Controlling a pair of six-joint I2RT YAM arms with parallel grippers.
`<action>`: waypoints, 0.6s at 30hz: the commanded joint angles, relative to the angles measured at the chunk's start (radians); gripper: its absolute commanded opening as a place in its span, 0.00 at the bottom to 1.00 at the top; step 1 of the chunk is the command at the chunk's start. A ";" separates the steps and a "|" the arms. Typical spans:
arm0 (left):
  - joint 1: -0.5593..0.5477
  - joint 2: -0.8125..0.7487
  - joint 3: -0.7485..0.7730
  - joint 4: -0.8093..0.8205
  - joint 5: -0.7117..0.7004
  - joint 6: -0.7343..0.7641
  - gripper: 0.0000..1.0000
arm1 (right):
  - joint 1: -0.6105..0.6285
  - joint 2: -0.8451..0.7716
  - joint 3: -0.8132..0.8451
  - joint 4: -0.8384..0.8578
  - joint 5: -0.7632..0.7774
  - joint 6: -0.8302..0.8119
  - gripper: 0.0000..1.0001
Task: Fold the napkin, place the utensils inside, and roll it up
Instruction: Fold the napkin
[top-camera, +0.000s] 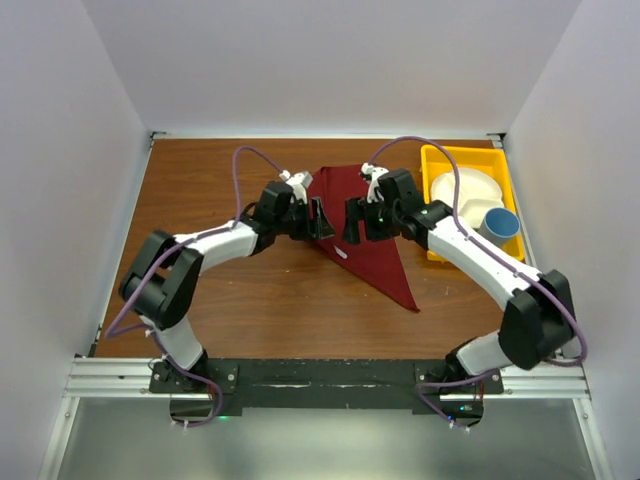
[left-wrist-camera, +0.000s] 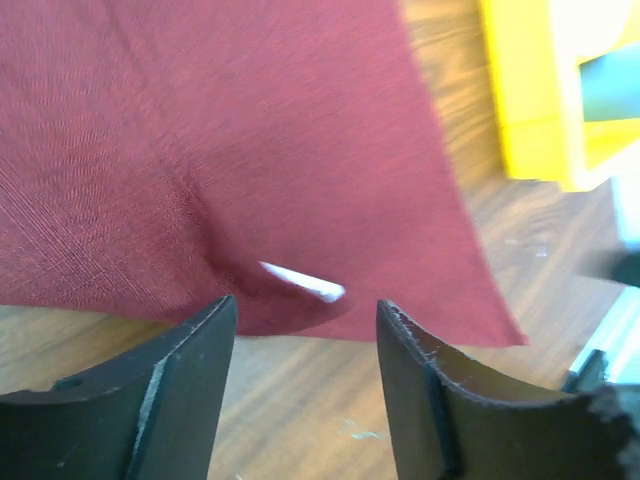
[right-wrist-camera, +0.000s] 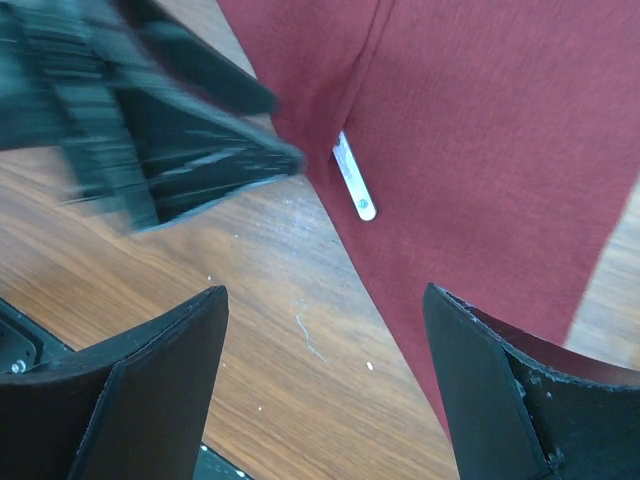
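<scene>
The maroon napkin (top-camera: 365, 225) lies folded into a long triangle on the wooden table, its point toward the near right. A silvery utensil end (top-camera: 342, 254) pokes out from under a fold at the cloth's left edge; the rest of the utensils is hidden inside. The left wrist view shows that tip (left-wrist-camera: 303, 281) on the napkin (left-wrist-camera: 250, 130). My left gripper (left-wrist-camera: 305, 305) stands open just off the cloth's edge, nothing between its fingers. My right gripper (right-wrist-camera: 325, 295) is open over the napkin (right-wrist-camera: 480, 120) near the utensil end (right-wrist-camera: 355, 185).
A yellow bin (top-camera: 437, 160) at the right holds a white divided plate (top-camera: 465, 190) and a blue cup (top-camera: 500, 225). Both grippers hover close together over the napkin's middle; the left gripper (right-wrist-camera: 170, 130) appears blurred in the right wrist view. Walls enclose the table.
</scene>
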 joint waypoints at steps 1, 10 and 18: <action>0.067 -0.131 0.028 0.057 0.040 -0.030 0.63 | -0.007 0.082 0.063 0.108 -0.088 0.057 0.83; 0.187 -0.016 0.007 0.208 0.141 -0.165 0.40 | 0.001 0.386 0.136 0.127 -0.239 0.060 0.63; 0.189 -0.036 -0.059 0.234 0.127 -0.160 0.40 | 0.002 0.437 0.115 0.139 -0.243 0.033 0.52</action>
